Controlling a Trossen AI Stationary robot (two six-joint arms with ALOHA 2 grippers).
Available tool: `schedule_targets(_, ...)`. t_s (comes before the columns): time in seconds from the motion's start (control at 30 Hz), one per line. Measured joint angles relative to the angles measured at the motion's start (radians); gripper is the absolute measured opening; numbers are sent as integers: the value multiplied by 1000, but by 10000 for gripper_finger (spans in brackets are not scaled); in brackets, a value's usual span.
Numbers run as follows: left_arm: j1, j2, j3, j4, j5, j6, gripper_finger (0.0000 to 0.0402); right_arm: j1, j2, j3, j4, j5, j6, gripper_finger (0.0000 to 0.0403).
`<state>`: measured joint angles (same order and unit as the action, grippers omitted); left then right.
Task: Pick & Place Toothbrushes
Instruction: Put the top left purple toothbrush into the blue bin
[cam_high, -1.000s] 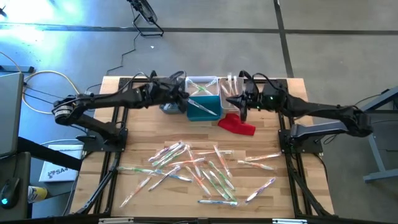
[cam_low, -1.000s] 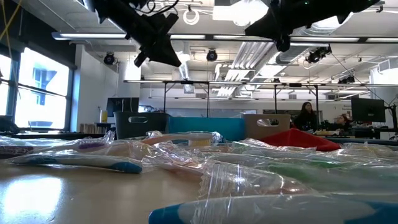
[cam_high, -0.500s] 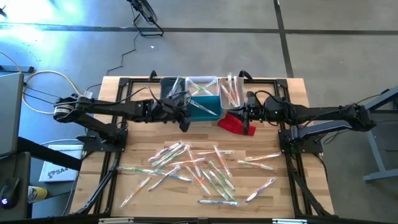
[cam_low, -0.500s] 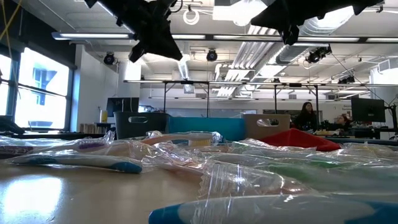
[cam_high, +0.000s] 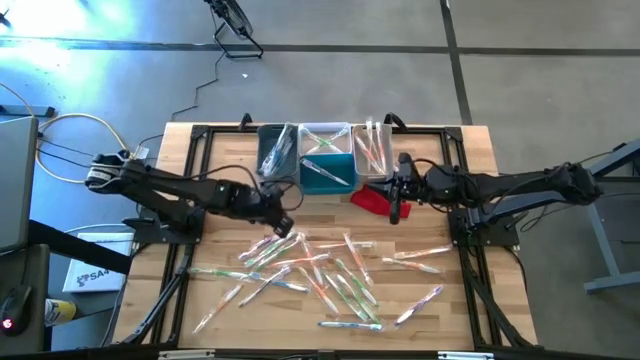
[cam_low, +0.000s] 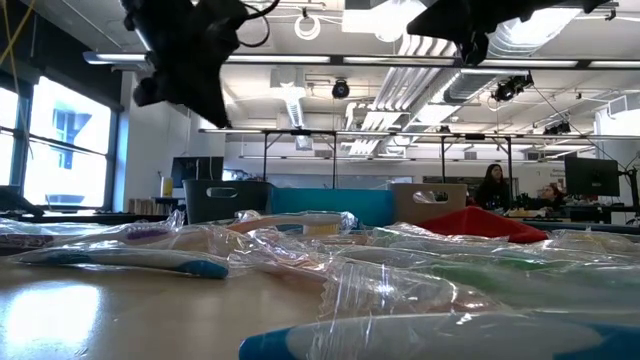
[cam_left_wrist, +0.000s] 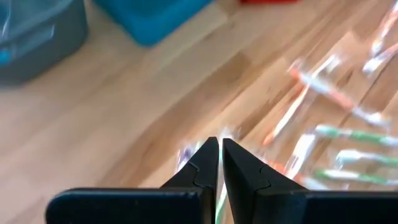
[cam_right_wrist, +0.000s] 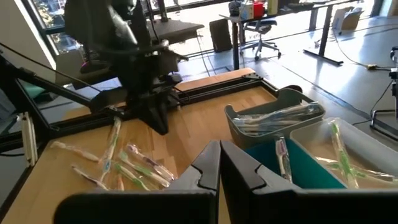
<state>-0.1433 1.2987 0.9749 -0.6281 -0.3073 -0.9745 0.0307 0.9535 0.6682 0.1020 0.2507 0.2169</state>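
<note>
The left gripper (cam_high: 284, 224) is held closed and empty above the toothbrushes (cam_high: 330, 275) scattered on the tabletop (cam_high: 225, 190). It should be opened, then lowered over a single wrapped handle. The right gripper (cam_high: 396, 207) is kept closed near the bins (cam_high: 325, 155).

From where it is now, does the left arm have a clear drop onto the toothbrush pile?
Probably yes. The left gripper, fingers shut, sits just above the upper-left edge of the toothbrushes, with bare wood around it. The right gripper is off over the red cloth.

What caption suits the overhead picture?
Left tool reaches the scattered wrapped toothbrushes; right tool hangs over the red cloth.
</note>
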Motion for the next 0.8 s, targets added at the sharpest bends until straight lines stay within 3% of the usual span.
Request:
schedule_targets(0.37, -121, 0, 0, -194, -2, -203, 19, 31, 3, 0, 23, 8, 52, 4)
schedule_targets(0.8, -146, 0, 0, -182, 95, -233, 19, 61, 3, 0, 22, 8, 51, 5)
